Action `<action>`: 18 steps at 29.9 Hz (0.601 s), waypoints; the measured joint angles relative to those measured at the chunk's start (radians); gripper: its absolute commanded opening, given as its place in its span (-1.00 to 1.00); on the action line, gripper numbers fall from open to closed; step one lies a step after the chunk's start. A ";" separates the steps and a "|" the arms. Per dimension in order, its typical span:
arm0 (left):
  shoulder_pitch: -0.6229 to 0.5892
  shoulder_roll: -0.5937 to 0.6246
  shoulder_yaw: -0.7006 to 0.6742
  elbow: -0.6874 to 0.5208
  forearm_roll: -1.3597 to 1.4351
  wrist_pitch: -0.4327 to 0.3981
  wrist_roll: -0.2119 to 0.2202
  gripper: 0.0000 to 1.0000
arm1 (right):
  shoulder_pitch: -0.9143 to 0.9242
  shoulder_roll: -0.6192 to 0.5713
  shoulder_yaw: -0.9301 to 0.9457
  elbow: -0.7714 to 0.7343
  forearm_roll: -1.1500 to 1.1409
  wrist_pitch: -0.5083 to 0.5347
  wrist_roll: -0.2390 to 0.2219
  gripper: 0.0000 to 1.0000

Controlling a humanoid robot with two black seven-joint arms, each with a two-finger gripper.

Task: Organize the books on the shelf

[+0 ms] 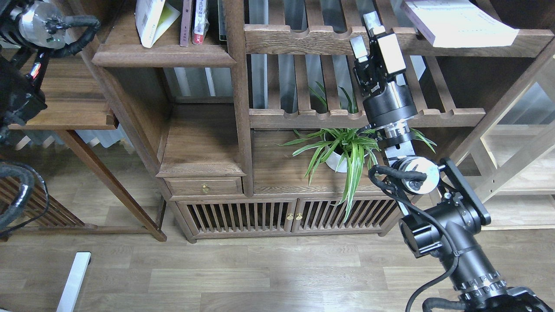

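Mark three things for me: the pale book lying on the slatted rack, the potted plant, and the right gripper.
Pale book [459, 21], head view: middle of its cover.
Potted plant [336, 161], head view: its white pot.
Right gripper [366, 34], head view: midway between the fingertips.

Our right arm reaches up and forward, its gripper [366, 34] raised with fingers parted, empty; our left arm's gripper stays unseen.

The shelf [164, 54] is dark brown wood. One book [459, 24] is white and pale purple. The plant [347, 151] has green striped leaves in a white pot [336, 162].
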 measured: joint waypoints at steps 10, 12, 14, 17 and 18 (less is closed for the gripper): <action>-0.002 -0.007 0.010 0.009 0.000 0.014 -0.007 -0.46 | 0.000 0.000 0.001 0.000 0.001 0.002 0.000 0.86; -0.002 -0.011 0.015 0.009 0.000 0.018 -0.010 -0.26 | 0.000 0.000 0.002 0.000 0.001 0.003 0.001 0.86; -0.002 -0.023 0.026 0.014 0.000 0.032 -0.011 -0.07 | -0.001 0.000 0.003 0.000 0.001 0.004 0.001 0.86; -0.002 -0.042 0.050 0.025 0.000 0.095 -0.011 0.12 | -0.003 -0.001 0.003 0.000 0.001 0.005 0.001 0.86; -0.002 -0.049 0.058 0.027 0.000 0.119 -0.011 0.14 | -0.003 -0.001 0.003 0.000 0.001 0.005 0.001 0.86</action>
